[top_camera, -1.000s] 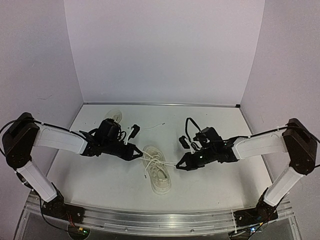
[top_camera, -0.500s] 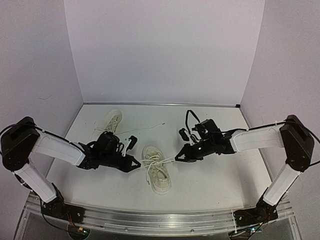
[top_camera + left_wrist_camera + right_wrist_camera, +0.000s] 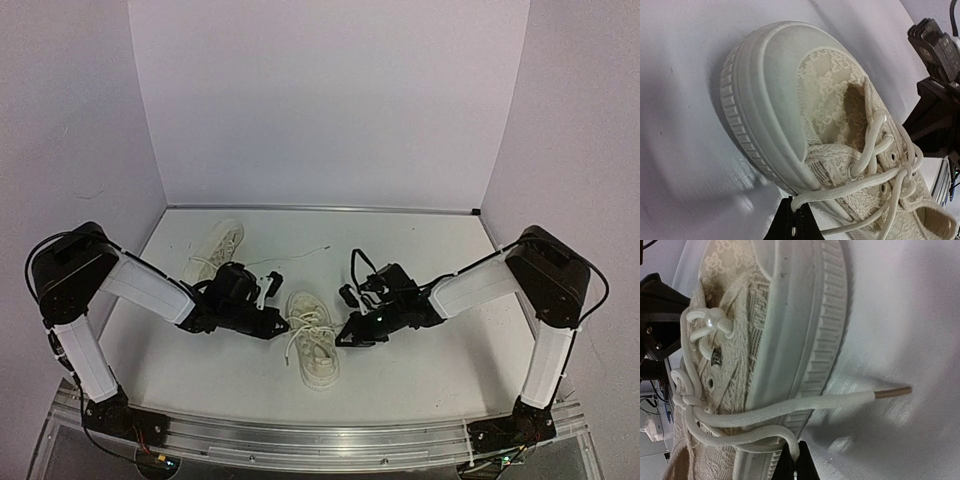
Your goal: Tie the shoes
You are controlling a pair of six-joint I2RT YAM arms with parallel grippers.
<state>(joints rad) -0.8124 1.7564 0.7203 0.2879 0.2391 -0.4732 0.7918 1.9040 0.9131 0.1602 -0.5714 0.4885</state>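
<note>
One cream shoe (image 3: 314, 345) lies mid-table with its toe towards the back, between my two grippers. My left gripper (image 3: 281, 330) sits at its left flank, shut on a white lace (image 3: 850, 189) that runs from the fingertips (image 3: 790, 220) up to the eyelets. At the right flank, my right gripper (image 3: 344, 338) is shut on another lace strand (image 3: 771, 431). A free lace end with a tan tip (image 3: 893, 391) lies on the table beside the sole. The laces are crossed over the tongue (image 3: 890, 170). The second shoe (image 3: 217, 250) lies at the back left.
A thin loose lace (image 3: 300, 255) trails from the back-left shoe across the white table towards the middle. Pale walls close in the table on the left, back and right. The metal rail (image 3: 320, 440) with the arm bases runs along the near edge.
Both grippers have moved inward to the flanks of the middle shoe, still shut on the laces. The laces, pulled out sideways before, now hang slacker and shorter.
</note>
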